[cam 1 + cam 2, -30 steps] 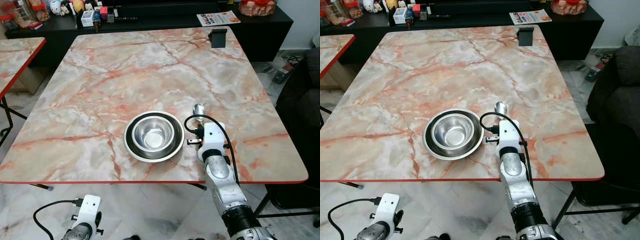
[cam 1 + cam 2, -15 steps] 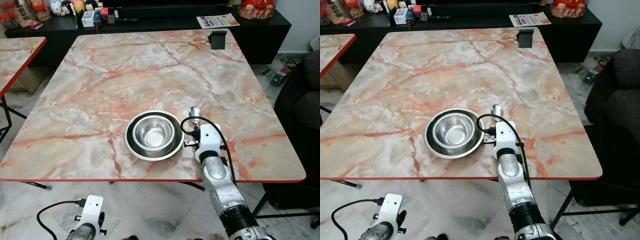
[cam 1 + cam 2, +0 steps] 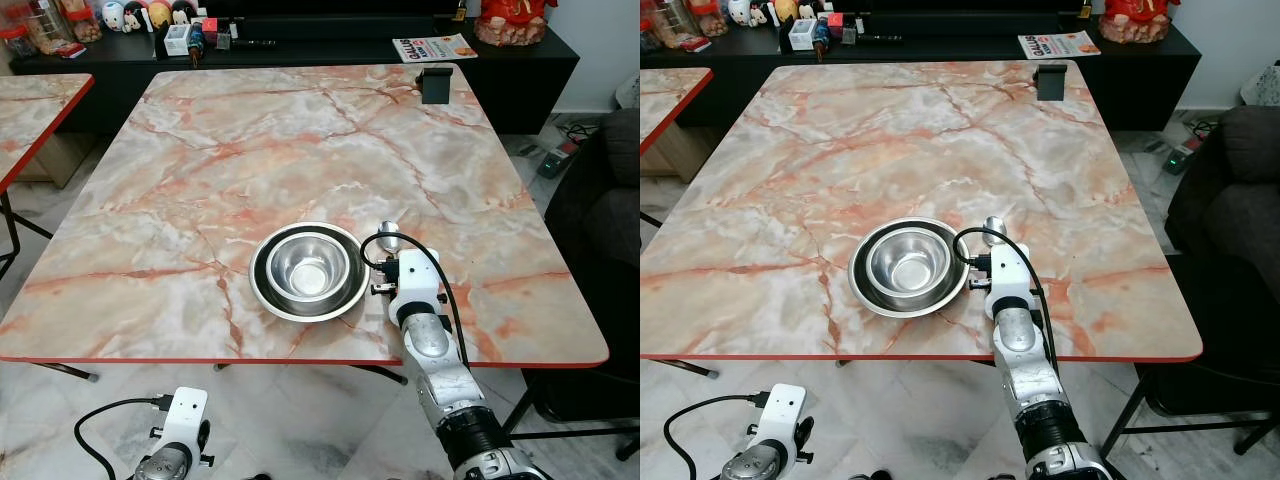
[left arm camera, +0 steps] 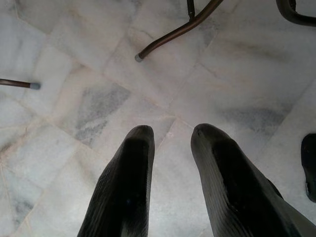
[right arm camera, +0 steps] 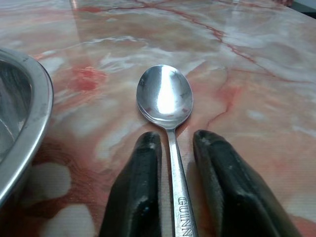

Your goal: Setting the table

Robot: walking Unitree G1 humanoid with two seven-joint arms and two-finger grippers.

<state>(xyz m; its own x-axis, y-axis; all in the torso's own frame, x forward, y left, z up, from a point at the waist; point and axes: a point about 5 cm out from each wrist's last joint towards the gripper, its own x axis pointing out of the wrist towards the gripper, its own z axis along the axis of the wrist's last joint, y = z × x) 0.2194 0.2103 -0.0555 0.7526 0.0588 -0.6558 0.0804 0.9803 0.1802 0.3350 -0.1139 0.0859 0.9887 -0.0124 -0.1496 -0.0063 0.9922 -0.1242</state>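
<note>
Right wrist view: right hand [image 5: 173, 148] low over table [image 5: 256, 64], fingers apart astride spoon [image 5: 165, 96] handle.

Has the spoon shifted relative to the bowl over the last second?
Yes. The spoon has slid toward the table's near edge; its tip now sits closer alongside the bowl.

The right arm reaches forward and up from the near right, its white wrist tilted down. The right gripper [image 5: 170, 143] lies low, its two black fingers [image 5: 140, 182] a little apart, seemingly not pressed together. The left arm hangs idle at the near left; the left gripper [image 4: 170, 136] points downward, its fingers parted.
</note>
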